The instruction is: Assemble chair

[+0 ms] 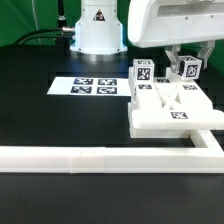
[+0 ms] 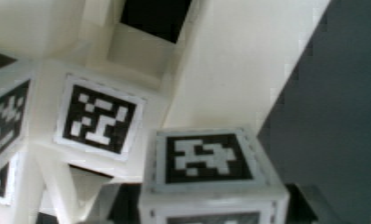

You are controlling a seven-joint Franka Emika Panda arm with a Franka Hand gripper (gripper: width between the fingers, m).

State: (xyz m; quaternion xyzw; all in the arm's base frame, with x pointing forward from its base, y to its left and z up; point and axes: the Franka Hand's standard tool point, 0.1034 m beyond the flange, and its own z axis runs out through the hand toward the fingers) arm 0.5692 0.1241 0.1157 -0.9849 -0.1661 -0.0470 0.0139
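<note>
Exterior view: I see the arm's white wrist housing at the far right, above the chair parts [image 1: 165, 102], which sit clustered on the black table [image 1: 60, 125] at the exterior view's right. The cluster is a flat slab [image 1: 170, 112] with two tagged square posts standing behind it, one [image 1: 143, 72] toward the left and one [image 1: 189, 68] toward the right. The gripper [image 1: 182, 60] reaches down at the right-hand post, one finger on either side of its top.

Wrist view: a tagged post end [image 2: 208, 160] fills the frame between the two dark fingertips [image 2: 111, 200]; the claw is clamped on this post. A second tagged white piece [image 2: 97, 115] stands just beside it.

The marker board [image 1: 88, 87] lies flat to the left of the cluster, apart from it. The long white L-shaped border rail [image 1: 100, 157] runs along the near edge, and the slab rests against its corner.
</note>
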